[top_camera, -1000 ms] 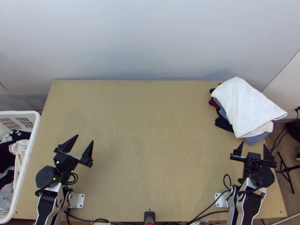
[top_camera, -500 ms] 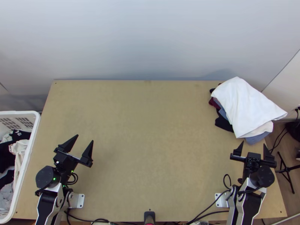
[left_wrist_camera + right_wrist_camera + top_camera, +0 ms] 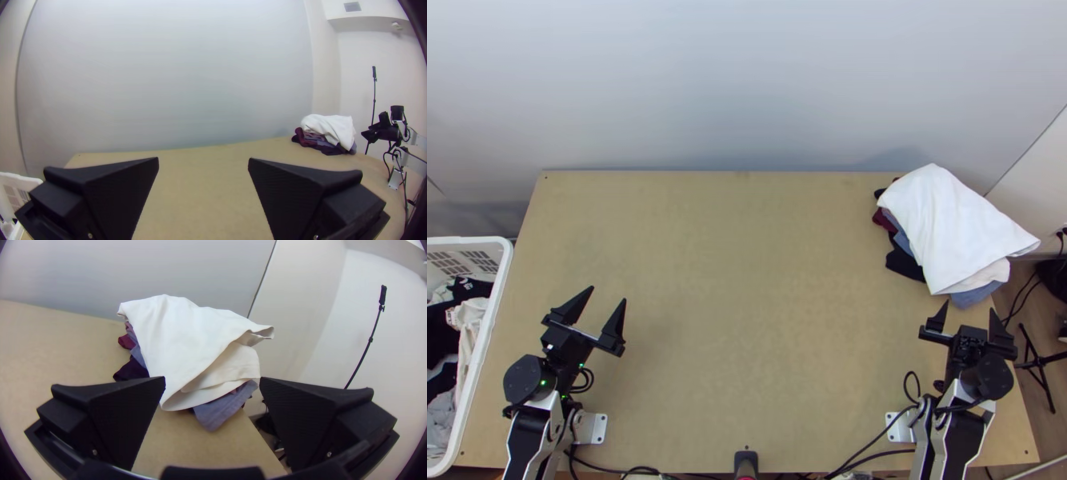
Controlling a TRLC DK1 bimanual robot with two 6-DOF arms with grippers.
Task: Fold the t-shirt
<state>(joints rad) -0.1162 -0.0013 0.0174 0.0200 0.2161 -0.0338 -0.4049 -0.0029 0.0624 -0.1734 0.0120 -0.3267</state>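
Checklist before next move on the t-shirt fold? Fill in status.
1. Left gripper open, holding nothing: ok.
2. Right gripper open, holding nothing: ok.
3. T-shirt identified: cannot tell; clothes lie bunched in the white basket, none plainly a t-shirt.
4. T-shirt in a gripper or spread for folding: not ok.
5. Pile under the white cloth fully on the table: not ok; white cloth sticks out past the side edge.
6. Right gripper's clearance to the pile: cannot tell; fingertips sit close to its near edge.
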